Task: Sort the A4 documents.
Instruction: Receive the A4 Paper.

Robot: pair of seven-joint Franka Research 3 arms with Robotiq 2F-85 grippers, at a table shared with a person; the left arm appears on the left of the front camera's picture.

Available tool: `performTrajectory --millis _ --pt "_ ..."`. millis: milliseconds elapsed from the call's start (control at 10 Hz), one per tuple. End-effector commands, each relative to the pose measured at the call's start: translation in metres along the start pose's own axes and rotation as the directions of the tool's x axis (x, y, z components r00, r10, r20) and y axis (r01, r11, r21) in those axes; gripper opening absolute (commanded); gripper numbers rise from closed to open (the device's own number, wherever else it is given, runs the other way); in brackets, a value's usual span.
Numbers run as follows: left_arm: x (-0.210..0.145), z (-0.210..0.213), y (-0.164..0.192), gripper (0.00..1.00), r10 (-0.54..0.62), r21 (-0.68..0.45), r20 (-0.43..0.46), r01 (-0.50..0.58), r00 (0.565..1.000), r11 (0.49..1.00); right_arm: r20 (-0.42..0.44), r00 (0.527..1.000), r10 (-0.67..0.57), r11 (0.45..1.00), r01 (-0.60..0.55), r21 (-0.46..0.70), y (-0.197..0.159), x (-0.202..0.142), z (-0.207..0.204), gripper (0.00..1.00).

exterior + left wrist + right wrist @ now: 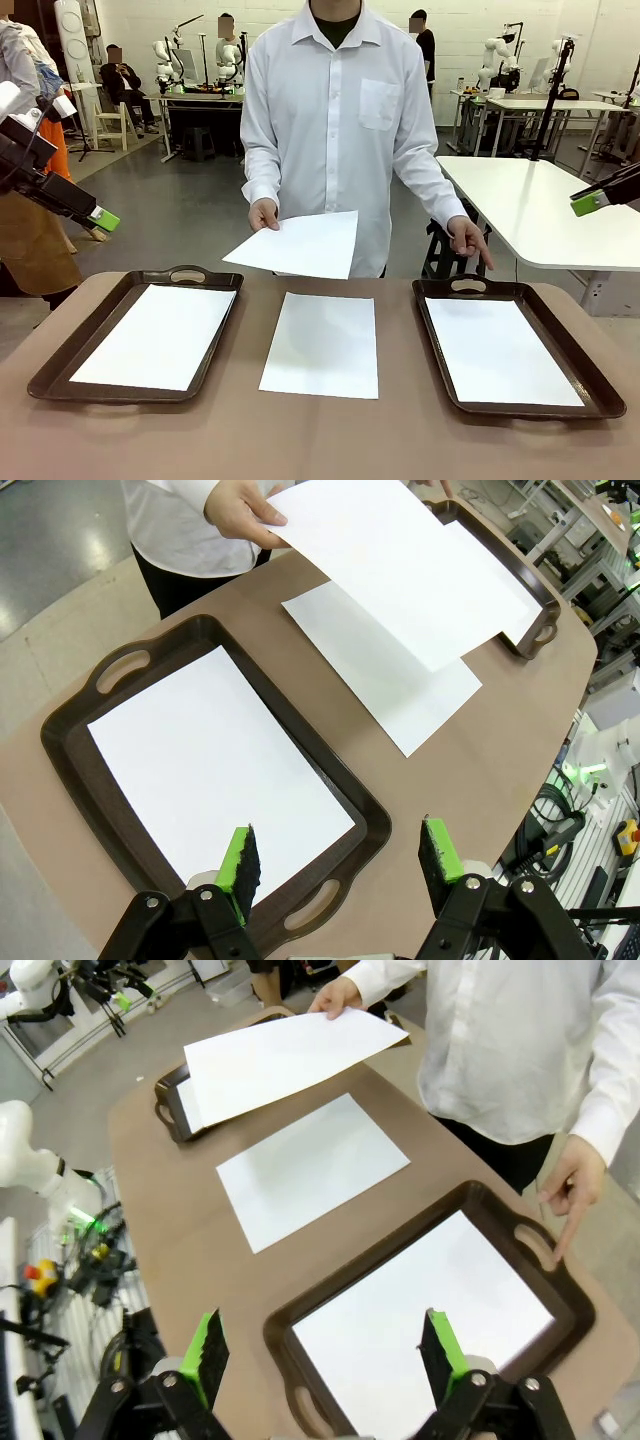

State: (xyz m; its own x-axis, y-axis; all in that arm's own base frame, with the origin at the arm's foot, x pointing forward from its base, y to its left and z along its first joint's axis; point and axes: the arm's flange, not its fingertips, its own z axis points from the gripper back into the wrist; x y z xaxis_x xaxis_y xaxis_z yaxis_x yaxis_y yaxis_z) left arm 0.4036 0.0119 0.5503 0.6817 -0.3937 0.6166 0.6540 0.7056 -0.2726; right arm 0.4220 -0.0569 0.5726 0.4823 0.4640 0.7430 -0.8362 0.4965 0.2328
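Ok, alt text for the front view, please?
A person in a white shirt holds a blank sheet over the table's far edge. A second sheet lies flat between a left tray and a right tray, each holding a sheet. The left gripper and right gripper hang at either side.

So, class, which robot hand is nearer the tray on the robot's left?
Left. The left hand hangs above and beside that tray; the right hand hangs by the other tray.

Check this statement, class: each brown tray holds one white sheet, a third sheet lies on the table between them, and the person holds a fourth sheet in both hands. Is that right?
Not quite: the fourth sheet is held in one hand only; the other hand points down by the right tray. The front view shows it. The rest stands.
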Motion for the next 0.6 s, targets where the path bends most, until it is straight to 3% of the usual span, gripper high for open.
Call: performTrajectory --millis 0,300,500 --pt "-0.002 0.000 0.001 0.83 -0.020 0.005 -0.002 0.020 1.000 1.000 0.014 0.998 -0.061 0.992 0.059 0.107 -0.023 0.017 -0.031 1.00" --pt "-0.002 0.000 0.001 0.83 -0.020 0.005 -0.002 0.020 1.000 1.000 0.127 0.971 -0.204 0.927 0.150 0.342 -0.064 0.024 -0.083 1.00" --pt "-0.002 0.000 0.001 0.83 -0.020 0.005 -0.002 0.020 1.000 1.000 0.137 0.936 -0.325 0.820 0.207 0.534 -0.082 0.021 -0.126 1.00"
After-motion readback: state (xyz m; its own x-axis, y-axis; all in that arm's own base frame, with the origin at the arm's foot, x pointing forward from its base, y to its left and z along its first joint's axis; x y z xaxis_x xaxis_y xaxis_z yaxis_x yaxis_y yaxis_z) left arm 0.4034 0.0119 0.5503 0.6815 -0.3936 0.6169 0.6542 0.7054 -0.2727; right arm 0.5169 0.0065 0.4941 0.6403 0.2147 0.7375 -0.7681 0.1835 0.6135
